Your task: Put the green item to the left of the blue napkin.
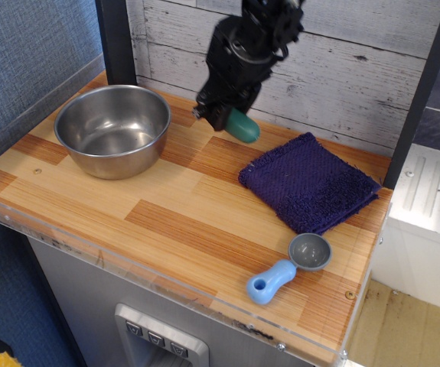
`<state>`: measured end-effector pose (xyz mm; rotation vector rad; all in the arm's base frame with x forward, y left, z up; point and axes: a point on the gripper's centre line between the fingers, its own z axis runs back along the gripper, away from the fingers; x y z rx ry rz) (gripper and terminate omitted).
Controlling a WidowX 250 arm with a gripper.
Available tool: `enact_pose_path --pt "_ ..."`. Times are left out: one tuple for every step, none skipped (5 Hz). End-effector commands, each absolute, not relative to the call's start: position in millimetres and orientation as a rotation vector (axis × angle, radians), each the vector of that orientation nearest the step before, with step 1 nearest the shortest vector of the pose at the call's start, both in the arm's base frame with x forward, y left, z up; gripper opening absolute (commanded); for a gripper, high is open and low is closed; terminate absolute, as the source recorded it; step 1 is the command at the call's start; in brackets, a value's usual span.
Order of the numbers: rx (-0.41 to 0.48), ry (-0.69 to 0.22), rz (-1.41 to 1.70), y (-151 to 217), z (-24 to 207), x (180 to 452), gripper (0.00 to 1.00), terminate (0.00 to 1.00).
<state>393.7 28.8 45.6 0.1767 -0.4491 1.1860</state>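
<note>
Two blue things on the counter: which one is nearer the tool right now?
The napkin, the dark navy cloth, just right of the tool holding the green item. The light-blue-handled scoop lies farther off at the front edge.

Reaching in from the top of the frame, black arm angled down and toward the left. Gripper (221, 116) low, close over the worktop (166, 206), clamped on the green item (242, 125), which sticks out to the right beneath it. Fingers (213, 115) dark and bunched together, individual tips hard to separate against the black housing, apparently closed around the item's left end.
</note>
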Motion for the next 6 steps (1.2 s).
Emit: enact_pose_path --pt "0.139 -0.500 1.180 20.8 43.5 412.6 0.00 0.00" --pt "0.144 -0.497 1.208 21.9 40.8 410.3 1.00 0.00" --pt "0.132 -0.489 1.231 25.1 42.5 407.1 1.00 0.00" --pt "0.124 -0.494 1.239 29.0 46.1 405.6 1.00 0.00" --pt "0.122 -0.497 1.237 32.0 49.5 405.1 1.00 0.00" --pt "0.112 -0.515 1.242 34.4 60.0 403.0 1.00 0.00"
